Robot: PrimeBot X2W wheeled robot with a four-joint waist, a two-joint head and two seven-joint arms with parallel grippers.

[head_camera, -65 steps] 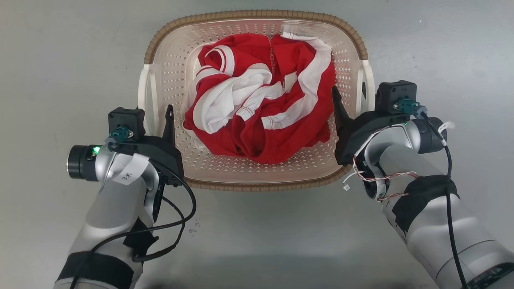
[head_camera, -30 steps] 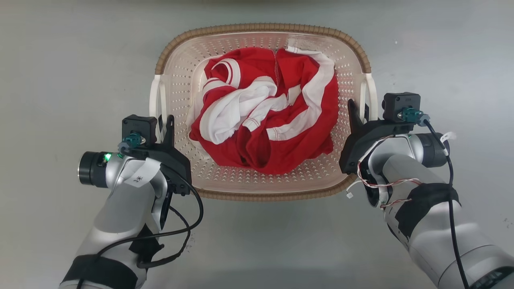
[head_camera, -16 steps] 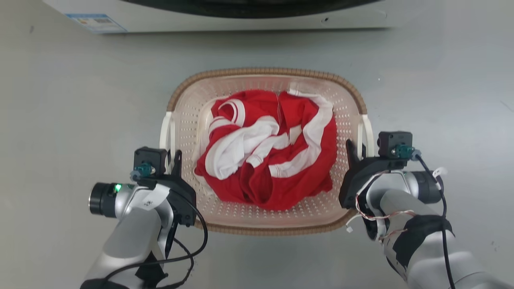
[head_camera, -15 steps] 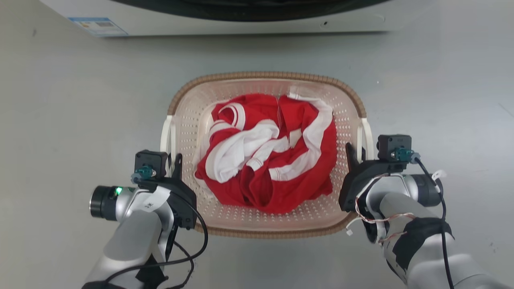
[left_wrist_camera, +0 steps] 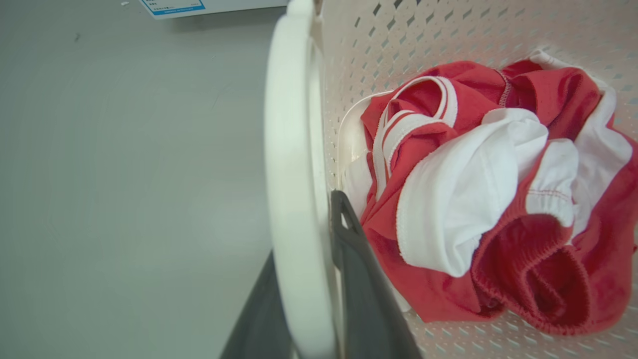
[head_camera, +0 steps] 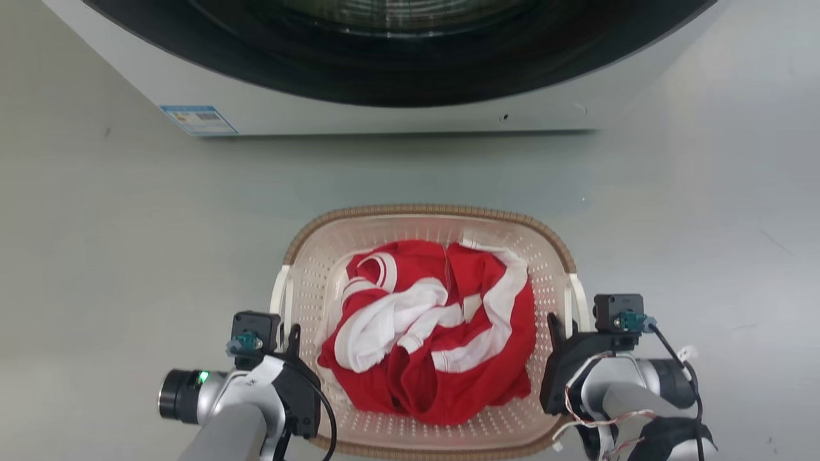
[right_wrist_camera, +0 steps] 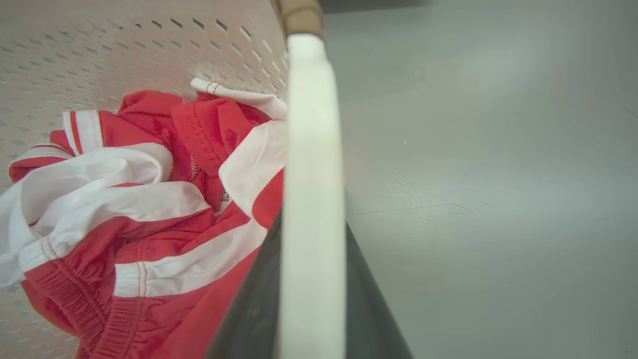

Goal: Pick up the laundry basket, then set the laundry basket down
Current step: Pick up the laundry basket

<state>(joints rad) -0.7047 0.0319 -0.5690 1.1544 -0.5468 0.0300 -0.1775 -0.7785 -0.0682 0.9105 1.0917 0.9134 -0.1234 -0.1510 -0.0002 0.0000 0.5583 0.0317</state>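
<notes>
Left gripper (head_camera: 288,333) is clamped on the laundry basket (head_camera: 423,210), on its white left handle (left_wrist_camera: 294,174). In the left wrist view a dark finger (left_wrist_camera: 361,289) sits on each side of the bar. Same deal for the right gripper (head_camera: 562,323): it's pinching the right handle (right_wrist_camera: 311,149), with dark fingers (right_wrist_camera: 251,304) either side of it.

The basket sits low in the middle of the head view, held between the two arms, long side facing the robot. It's cream plastic full of little holes, with a brown woven-look rim. Inside is a crumpled heap of red and white clothes (head_camera: 435,333), piled roughly in the middle. I can't tell how many pieces are in there.

Around it is plain grey floor (head_camera: 128,256). Ahead of the basket stands a washing machine (head_camera: 384,115), pale body with a big dark round opening facing the robot. A strip of floor lies between the two, so they're well apart. A small blue and white sticker (head_camera: 198,120) is on the washer's lower left, with print too small to read.

Hard to make out:
- The head view doesn't show whether the basket's bottom is touching the floor or hanging just above it.
- The near rim and both forearms are cut off at the bottom edge, and the washer's top is cut off too.
- Each gripper's outer finger is mostly hidden behind its handle.
</notes>
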